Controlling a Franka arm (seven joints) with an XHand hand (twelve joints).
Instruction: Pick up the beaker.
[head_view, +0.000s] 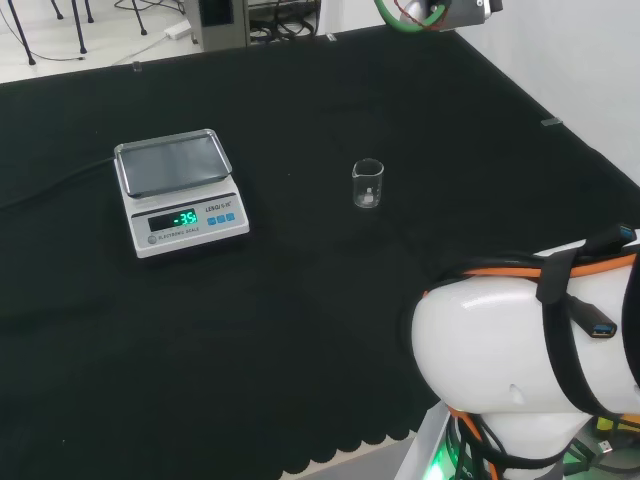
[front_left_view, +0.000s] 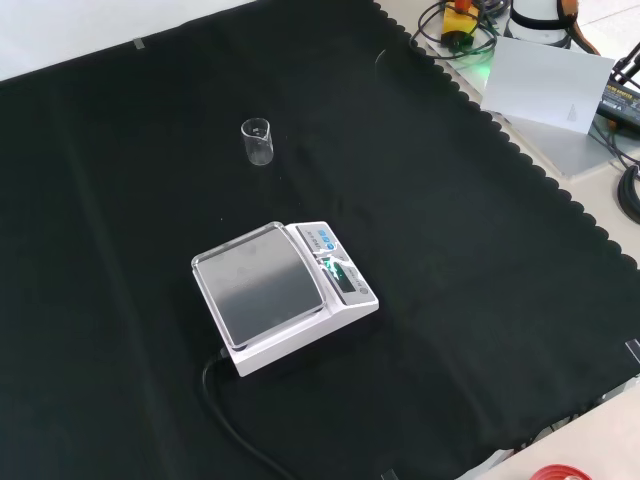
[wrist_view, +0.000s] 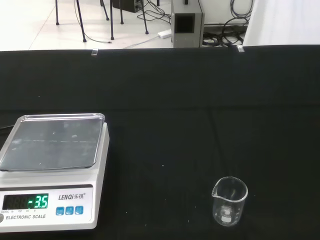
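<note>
Beaker (head_view: 368, 184) first: I see it standing upright on the black cloth (head_view: 300, 330), small, clear, and empty as far as I can tell. In my head view it sits to the right of the scale (head_view: 180, 192), well apart from it, with bare cloth between the two. In my front view the beaker (front_left_view: 257, 141) stands farther off than the scale (front_left_view: 283, 295). My wrist camera looks across the cloth at the beaker (wrist_view: 229, 201), with the scale (wrist_view: 51, 170) off to one side of it; the pouring lip faces toward the scale. The scale's steel pan carries nothing and its green display is lit. A black cable (front_left_view: 235, 425) runs from the scale across the cloth. I cannot tell how the fingers stand, so I cannot place the beaker exactly relative to them, only say that it is not between them. Nothing touches the beaker.
</note>
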